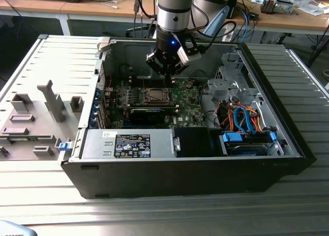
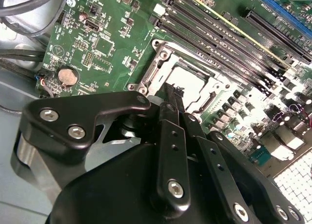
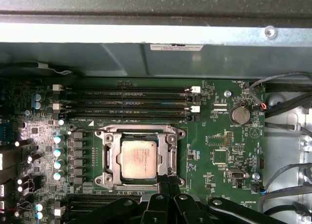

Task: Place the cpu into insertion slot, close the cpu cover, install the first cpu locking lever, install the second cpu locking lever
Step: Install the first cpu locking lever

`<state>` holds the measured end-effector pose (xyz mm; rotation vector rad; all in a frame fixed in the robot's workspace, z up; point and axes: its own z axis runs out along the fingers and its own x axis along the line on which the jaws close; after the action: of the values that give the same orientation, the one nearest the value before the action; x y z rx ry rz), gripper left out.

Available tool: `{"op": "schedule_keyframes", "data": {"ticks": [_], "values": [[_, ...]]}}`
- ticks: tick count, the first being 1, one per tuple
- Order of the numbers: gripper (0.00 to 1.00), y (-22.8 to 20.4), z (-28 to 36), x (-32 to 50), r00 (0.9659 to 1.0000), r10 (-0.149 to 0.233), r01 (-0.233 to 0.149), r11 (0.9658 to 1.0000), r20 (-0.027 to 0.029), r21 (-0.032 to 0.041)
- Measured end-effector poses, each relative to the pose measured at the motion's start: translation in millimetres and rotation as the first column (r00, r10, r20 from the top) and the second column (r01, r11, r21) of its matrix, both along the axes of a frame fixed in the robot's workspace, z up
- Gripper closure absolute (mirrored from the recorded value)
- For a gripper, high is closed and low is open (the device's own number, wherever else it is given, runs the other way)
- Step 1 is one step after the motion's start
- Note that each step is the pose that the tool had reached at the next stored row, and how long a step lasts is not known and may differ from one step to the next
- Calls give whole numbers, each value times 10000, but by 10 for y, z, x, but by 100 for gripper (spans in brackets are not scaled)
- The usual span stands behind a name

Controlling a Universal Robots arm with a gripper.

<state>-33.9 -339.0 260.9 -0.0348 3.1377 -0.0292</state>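
Small flat square cpu [image 3: 139,159] with a dull silver-grey metal top, lying flat inside the square, silver-rimmed insertion slot [image 3: 100,136] on the bumpy green motherboard [image 3: 219,141]. Thin shiny metal cpu cover [image 3: 113,158] folded down around the chip, with the chip peeking through its window.

Black metal gripper [image 1: 168,76] hanging straight down from the grey arm inside the black computer case [image 1: 154,179]. In the exterior view, just at 1 o'clock of the socket. Fingers pressed together into one thin point, holding nothing that can be seen.

In both wrist views, fingertips [image 3: 168,179] right at the socket's edge, just beside the chip. Also long black memory slots [image 3: 131,104] and a round silver coin battery [image 2: 68,76], too small to pick out in the exterior view.
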Motion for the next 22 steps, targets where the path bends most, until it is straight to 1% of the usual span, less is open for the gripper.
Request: {"op": "schedule_keyframes", "data": {"ticks": [22], "values": [[89, 0, 0, 0, 9995, 320, -320, 9995, 1, 0]]}}
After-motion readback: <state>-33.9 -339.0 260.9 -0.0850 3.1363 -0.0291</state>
